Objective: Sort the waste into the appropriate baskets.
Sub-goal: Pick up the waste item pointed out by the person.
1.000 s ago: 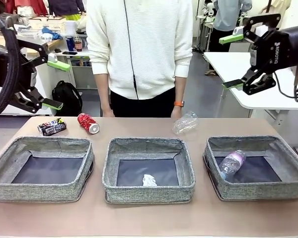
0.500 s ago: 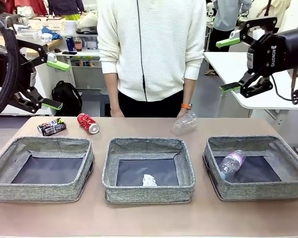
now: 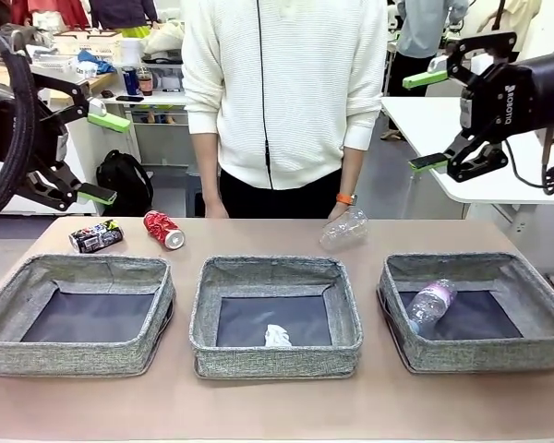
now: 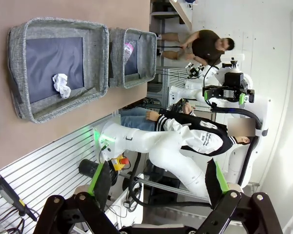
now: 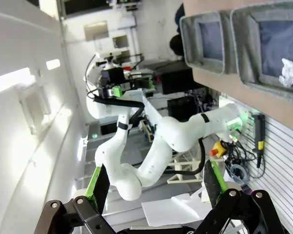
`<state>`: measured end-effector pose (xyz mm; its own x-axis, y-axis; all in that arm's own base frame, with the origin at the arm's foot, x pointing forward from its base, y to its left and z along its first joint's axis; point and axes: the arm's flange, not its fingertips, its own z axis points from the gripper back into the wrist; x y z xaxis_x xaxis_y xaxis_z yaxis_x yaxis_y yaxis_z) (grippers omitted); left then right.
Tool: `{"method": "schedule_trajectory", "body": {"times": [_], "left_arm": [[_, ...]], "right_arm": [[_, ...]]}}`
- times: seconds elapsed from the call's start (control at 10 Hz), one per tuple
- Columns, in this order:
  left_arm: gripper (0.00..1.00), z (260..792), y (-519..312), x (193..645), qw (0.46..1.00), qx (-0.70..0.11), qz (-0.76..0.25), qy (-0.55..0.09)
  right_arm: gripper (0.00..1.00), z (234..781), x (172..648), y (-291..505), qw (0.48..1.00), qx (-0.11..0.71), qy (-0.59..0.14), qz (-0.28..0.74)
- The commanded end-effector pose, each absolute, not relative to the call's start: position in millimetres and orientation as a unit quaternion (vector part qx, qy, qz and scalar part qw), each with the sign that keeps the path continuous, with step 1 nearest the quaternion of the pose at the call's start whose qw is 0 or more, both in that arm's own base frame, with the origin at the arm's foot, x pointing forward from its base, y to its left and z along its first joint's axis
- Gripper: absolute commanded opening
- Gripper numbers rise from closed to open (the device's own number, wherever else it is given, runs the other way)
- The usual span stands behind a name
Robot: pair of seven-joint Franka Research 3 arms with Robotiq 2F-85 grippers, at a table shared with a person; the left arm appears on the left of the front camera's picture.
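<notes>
Left side: your left gripper (image 3: 105,159) hangs high above the table's (image 3: 277,406) left edge, jaws spread wide, holding and touching nothing. Below it, the dark multicoloured can (image 3: 96,237) and the red drink can (image 3: 164,230) lie on their sides on bare table, just behind the left basket (image 3: 74,353), which has nothing in it. Judgement: both cans are unsorted and staged by the tray they probably belong to. Centre: the middle basket (image 3: 275,355) holds the crumpled paper ball (image 3: 277,336) near its front wall, so read that tray as paper, with this item done. Behind the gap between the middle and right trays, the clear crushed plastic bottle (image 3: 343,228) sits on the table with the person's hand (image 3: 336,210) at its top; you cannot tell whether the fingers grip it or only rest on it. Right side: the right basket (image 3: 471,355) holds the small bottle with the pinkish label (image 3: 431,303), leaning in its left corner, so this is likely the plastics tray and the crushed bottle's destination. Your right gripper (image 3: 427,122) is raised well above that tray, jaws fully apart, empty. Three items remain outside the trays.
</notes>
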<state>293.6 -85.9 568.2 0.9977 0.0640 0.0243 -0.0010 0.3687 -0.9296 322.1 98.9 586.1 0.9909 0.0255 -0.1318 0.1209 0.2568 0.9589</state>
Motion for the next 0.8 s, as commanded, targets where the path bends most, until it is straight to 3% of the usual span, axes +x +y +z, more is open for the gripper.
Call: {"method": "schedule_trajectory", "body": {"times": [0.0,0.7], "left_arm": [[1.0,569.1,-85.7,293.3,0.82,-0.571,0.013,-0.031],[1.0,569.1,-85.7,293.3,0.82,-0.571,0.013,-0.031]], "right_arm": [[1.0,587.6,320.4,100.4,0.782,0.619,0.062,-0.031],[1.0,587.6,320.4,100.4,0.782,0.619,0.062,-0.031]]}}
